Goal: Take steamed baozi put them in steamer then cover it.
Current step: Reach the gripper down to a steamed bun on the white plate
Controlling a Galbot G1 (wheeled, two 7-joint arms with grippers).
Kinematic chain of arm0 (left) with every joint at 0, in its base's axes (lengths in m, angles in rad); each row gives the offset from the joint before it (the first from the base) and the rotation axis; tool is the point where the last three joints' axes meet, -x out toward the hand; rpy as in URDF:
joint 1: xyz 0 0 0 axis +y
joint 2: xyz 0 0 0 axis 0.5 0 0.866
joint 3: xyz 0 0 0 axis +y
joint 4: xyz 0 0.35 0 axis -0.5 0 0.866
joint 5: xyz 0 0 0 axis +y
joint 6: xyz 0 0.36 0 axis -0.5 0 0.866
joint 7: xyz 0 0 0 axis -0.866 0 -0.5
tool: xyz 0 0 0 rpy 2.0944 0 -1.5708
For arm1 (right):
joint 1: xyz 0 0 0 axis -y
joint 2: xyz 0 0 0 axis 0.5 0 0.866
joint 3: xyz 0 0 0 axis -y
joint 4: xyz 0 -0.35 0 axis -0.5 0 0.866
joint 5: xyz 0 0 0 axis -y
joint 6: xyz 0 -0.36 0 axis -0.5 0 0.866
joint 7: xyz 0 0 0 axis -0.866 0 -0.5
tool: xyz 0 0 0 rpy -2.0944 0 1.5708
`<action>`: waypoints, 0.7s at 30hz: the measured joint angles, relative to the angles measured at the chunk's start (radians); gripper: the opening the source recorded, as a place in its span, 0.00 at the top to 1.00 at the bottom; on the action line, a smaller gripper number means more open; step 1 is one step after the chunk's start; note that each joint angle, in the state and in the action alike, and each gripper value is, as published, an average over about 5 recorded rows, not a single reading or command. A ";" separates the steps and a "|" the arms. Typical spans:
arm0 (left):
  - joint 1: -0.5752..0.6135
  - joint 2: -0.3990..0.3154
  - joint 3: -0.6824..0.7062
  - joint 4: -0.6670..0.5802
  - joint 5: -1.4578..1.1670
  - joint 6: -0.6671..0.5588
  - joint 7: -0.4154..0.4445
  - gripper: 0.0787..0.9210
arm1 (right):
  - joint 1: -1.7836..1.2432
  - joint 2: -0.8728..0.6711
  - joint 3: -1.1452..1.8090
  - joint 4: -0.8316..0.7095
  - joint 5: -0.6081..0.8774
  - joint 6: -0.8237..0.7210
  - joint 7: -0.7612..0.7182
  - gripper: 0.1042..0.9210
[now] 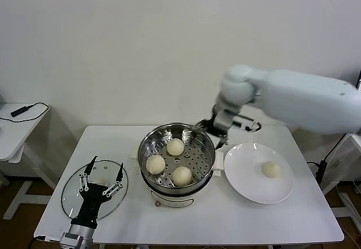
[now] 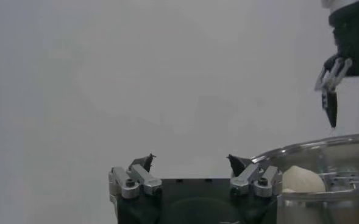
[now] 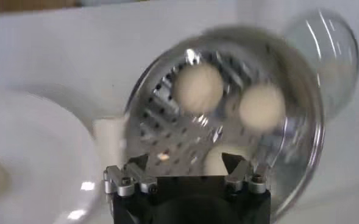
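The steamer stands mid-table with three baozi on its perforated tray: one at the back, one on the left, one at the front. A fourth baozi lies on the white plate to the right. My right gripper hangs open and empty over the steamer's back right rim; its wrist view shows the gripper above the tray and baozi. My left gripper is open and empty over the glass lid.
The lid lies flat at the table's left front. The plate shows in the right wrist view. In the left wrist view my left gripper faces the wall, with the steamer rim beside it. A side table stands far left.
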 measured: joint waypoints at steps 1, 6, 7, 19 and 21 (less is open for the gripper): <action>-0.001 0.000 0.000 0.000 0.000 0.000 0.000 0.12 | -0.002 -0.019 -0.007 -0.024 0.022 -0.025 -0.001 0.12; -0.007 0.000 -0.001 -0.001 0.000 0.001 0.000 0.12 | -0.040 -0.108 -0.031 -0.132 0.097 -0.120 0.007 0.12; -0.008 0.000 -0.001 -0.001 0.000 0.002 0.000 0.12 | -0.053 -0.123 -0.033 -0.151 0.106 -0.134 0.011 0.12; -0.001 -0.006 -0.009 -0.008 0.000 0.004 -0.002 0.12 | -0.286 -0.192 0.049 -0.343 0.098 -0.222 0.070 0.12; 0.000 -0.005 -0.012 -0.006 0.000 0.004 -0.002 0.12 | -0.321 -0.189 0.067 -0.371 0.088 -0.230 0.073 0.12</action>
